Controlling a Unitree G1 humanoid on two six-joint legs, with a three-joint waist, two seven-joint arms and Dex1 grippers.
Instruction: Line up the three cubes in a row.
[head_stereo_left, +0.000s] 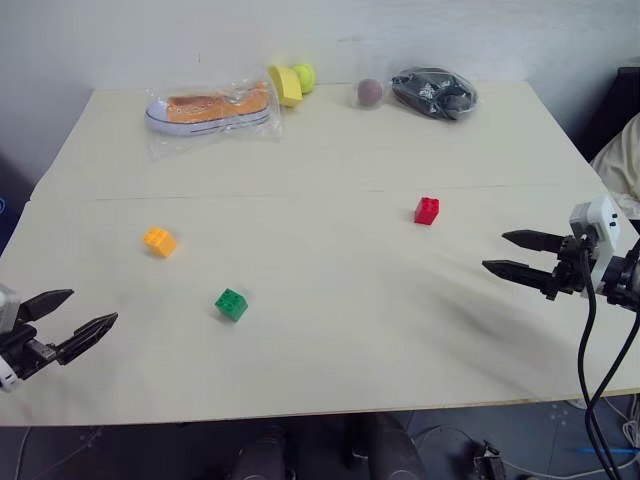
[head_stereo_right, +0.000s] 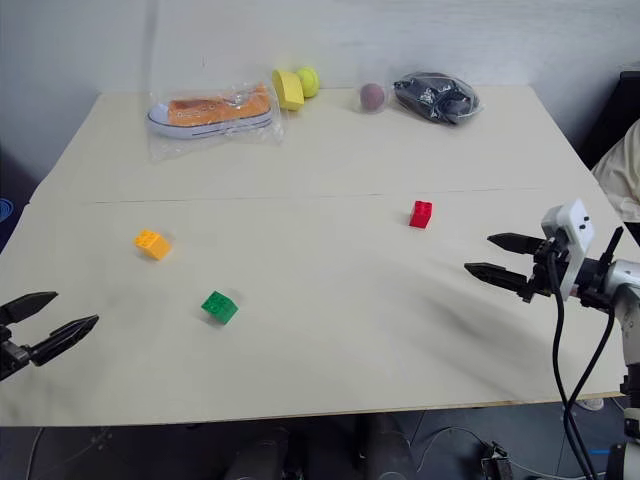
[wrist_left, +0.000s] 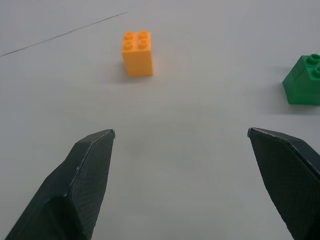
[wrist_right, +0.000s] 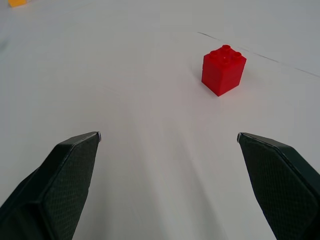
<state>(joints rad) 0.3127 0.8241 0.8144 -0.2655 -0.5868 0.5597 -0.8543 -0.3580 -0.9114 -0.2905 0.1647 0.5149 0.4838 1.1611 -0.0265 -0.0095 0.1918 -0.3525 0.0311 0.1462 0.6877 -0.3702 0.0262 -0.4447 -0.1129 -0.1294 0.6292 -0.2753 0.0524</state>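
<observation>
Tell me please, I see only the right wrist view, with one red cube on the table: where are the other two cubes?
Observer: The orange-yellow cube and the green cube sit apart on the robot's left side of the table, far from the red cube.
Operator: Is the left gripper holding one of them?
Observer: No, the left gripper is open and hovers short of both cubes.
Operator: What lies at the far edge?
Observer: A bagged shoe, a yellow-green ball, a purple ball and a dark bagged item.
</observation>
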